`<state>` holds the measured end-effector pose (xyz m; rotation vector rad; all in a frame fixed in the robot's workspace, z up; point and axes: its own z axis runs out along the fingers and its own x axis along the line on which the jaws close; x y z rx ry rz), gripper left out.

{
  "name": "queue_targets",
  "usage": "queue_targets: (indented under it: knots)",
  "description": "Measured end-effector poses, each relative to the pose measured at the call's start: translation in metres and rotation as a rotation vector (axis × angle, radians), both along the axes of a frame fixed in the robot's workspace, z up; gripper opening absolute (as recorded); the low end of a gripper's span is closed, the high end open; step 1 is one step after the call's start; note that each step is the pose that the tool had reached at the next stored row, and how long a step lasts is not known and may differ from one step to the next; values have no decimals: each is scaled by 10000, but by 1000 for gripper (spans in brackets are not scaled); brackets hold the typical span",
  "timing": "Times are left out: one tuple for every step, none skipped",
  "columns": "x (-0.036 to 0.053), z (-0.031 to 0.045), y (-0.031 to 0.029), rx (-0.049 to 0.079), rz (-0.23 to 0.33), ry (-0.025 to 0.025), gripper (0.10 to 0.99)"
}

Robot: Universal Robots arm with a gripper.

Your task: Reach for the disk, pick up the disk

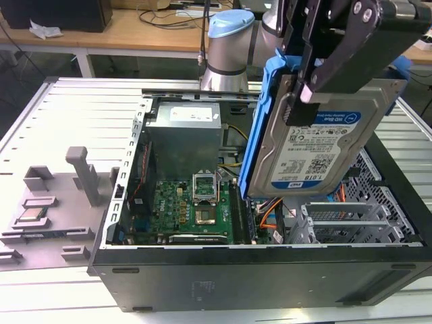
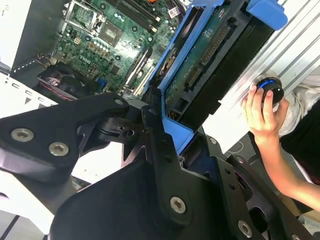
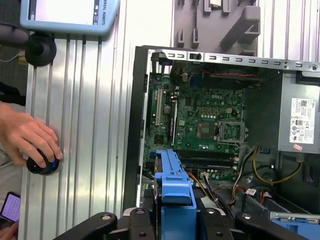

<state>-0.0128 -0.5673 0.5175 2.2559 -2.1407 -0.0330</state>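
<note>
One risk: hand (image 1: 304, 88), pinching the disk (image 1: 310, 145) by its upper edge at frame's upper right, could drop it onto the motherboard (image 1: 192, 209) below.

Open computer case (image 1: 270, 270) on ribbed metal counter (image 1: 67, 115), green motherboard (image 1: 192, 209) and silver power supply (image 1: 185, 138) inside. Grey fixture (image 1: 50, 209) with small processor chip (image 1: 32, 214) beside case. Wooden desks (image 1: 135, 30) behind.

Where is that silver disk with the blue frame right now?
The disk hangs in the claw, lifted above the open computer case, toward the exterior view's right.
</note>
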Motion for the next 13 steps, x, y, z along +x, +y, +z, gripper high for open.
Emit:
queue_targets:
  knots:
    - [0,-1,-17,1,0,0,373]
    - [0,-3,-37,0,0,0,373]
    - [-1,-4,-49,0,-1,0,373]
    - [-1,-9,-65,1,-1,0,373]
    - [0,-12,-74,0,0,0,373]
    - [-1,-20,-87,1,-1,0,373]
    - [0,-25,-93,2,-1,-1,373]
    - [1,-31,-99,2,0,-1,373]
    - [3,-40,-106,0,-1,0,373]
    - [5,-45,-107,-1,0,1,373]
    - [8,-49,-109,-1,0,1,373]
    - [13,-53,-109,-2,1,1,373]
    - [18,-57,-109,-2,0,1,373]
